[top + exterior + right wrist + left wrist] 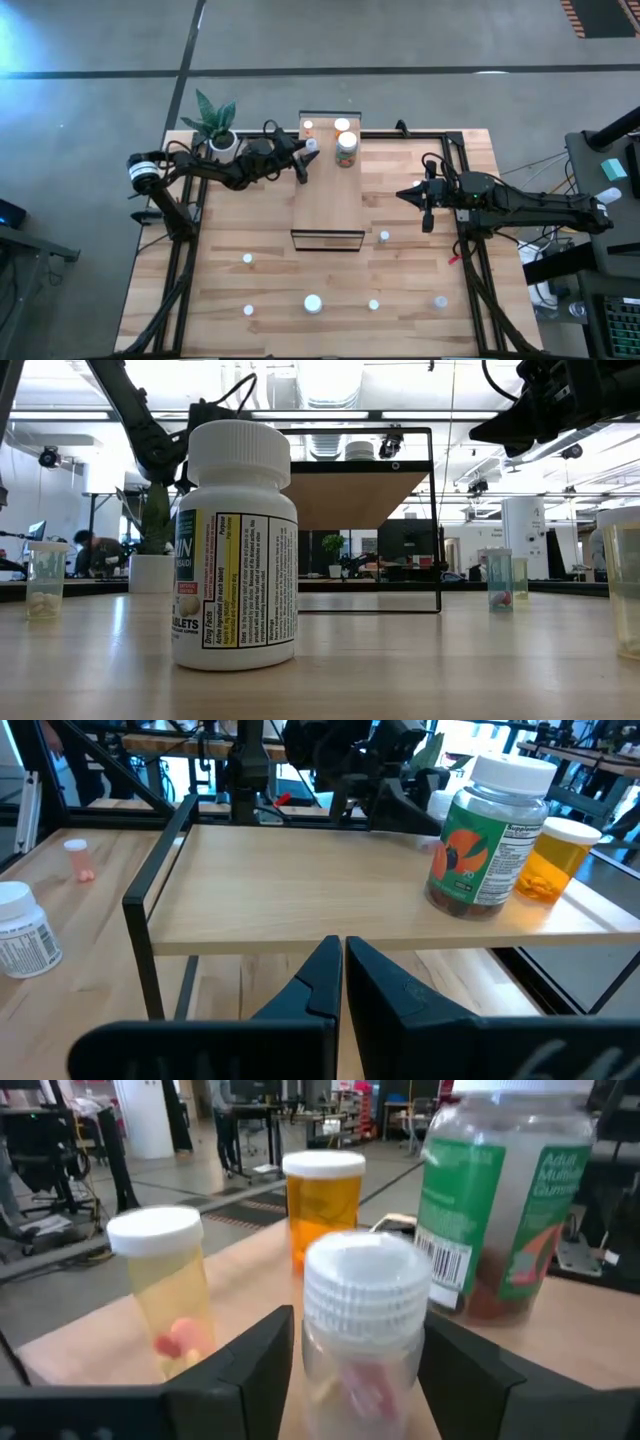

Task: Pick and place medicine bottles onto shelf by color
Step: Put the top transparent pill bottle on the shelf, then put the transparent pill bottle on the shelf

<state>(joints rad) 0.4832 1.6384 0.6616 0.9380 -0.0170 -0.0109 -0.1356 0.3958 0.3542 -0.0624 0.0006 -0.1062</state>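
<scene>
While gripping a clear bottle (362,1320) at the shelf (328,190) edge, left claw (309,150), right claw (424,192) closed beside it.

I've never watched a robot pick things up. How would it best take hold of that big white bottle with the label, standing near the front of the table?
The white bottle stands upright, apart from other bottles, so probably from straight above, fingers closing across its ribbed cap, narrower than its body.
</scene>
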